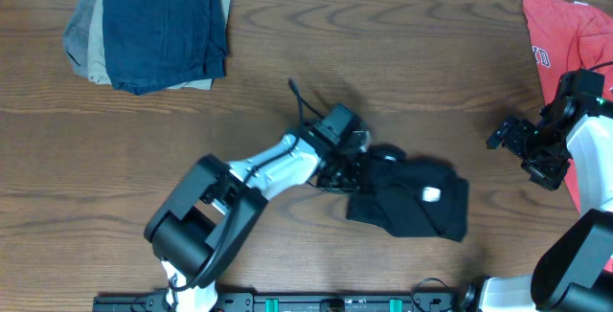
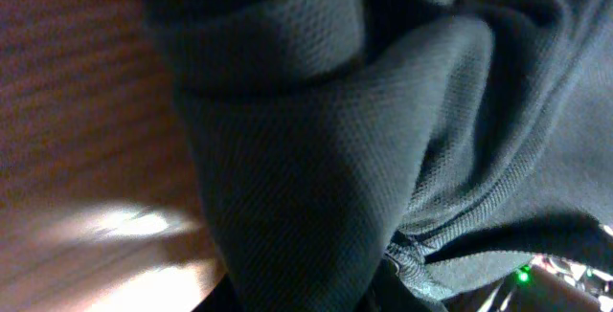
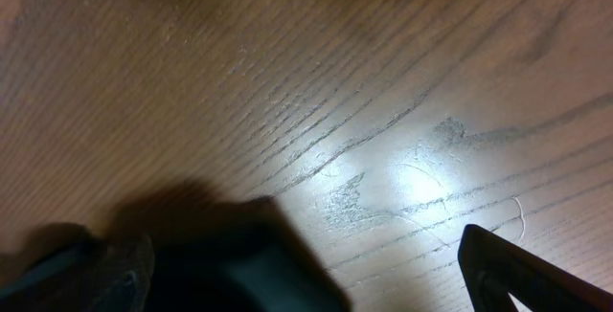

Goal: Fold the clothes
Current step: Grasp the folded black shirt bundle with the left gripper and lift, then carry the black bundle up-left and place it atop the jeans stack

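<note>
Your left end effector (image 1: pixel 347 162) sits at the left edge of the black T-shirt (image 1: pixel 412 202). The shirt lies bunched in a dark heap right of centre on the wooden tabletop (image 1: pixel 402 54), with a small white logo mark (image 1: pixel 430 194) facing up. From the left wrist camera, black fine-knit fabric fills nearly the whole view in thick folds and hides the fingers. They are pinching the cloth. Your right end effector (image 1: pixel 506 138) hangs over bare wood to the right of the shirt and apart from it. Its fingers (image 3: pixel 522 278) are spread wide with nothing between them. A red T-shirt (image 1: pixel 560 34) lies at the far right corner, beside the right arm. A stack of folded garments (image 1: pixel 153 25), dark blue on top over tan and grey, rests at the far left corner.
</note>
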Action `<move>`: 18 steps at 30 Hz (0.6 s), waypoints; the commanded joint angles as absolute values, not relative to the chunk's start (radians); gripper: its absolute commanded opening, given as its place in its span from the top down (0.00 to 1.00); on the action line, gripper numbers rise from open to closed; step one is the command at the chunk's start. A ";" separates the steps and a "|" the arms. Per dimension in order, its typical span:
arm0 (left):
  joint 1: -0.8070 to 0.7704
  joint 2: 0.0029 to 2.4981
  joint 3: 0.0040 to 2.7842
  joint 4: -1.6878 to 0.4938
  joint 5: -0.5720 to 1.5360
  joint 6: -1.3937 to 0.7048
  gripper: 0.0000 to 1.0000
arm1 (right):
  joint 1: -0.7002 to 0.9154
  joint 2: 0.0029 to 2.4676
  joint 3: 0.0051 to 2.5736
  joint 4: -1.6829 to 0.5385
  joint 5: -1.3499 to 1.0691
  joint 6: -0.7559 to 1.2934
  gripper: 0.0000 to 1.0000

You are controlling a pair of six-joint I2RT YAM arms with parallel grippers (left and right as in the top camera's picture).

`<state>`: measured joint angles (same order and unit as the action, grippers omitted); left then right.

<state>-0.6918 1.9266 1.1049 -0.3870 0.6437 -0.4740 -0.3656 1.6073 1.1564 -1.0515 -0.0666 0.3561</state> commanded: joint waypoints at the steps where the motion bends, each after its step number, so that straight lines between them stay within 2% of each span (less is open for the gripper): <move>1: -0.587 1.946 1.163 -0.490 0.487 -0.387 0.88 | -0.370 1.601 1.163 -1.050 -0.063 0.366 0.01; 8: -0.379 1.946 1.325 -0.656 0.299 -0.080 0.87 | -0.370 1.601 1.163 -1.051 -0.063 0.366 0.01; 12: -0.273 1.946 1.370 -0.614 0.171 0.011 0.88 | -0.370 1.601 1.163 -1.051 -0.063 0.366 0.01; 18: -0.150 1.946 1.402 -0.496 0.110 0.108 0.88 | -0.370 1.601 1.163 -1.050 -0.063 0.366 0.01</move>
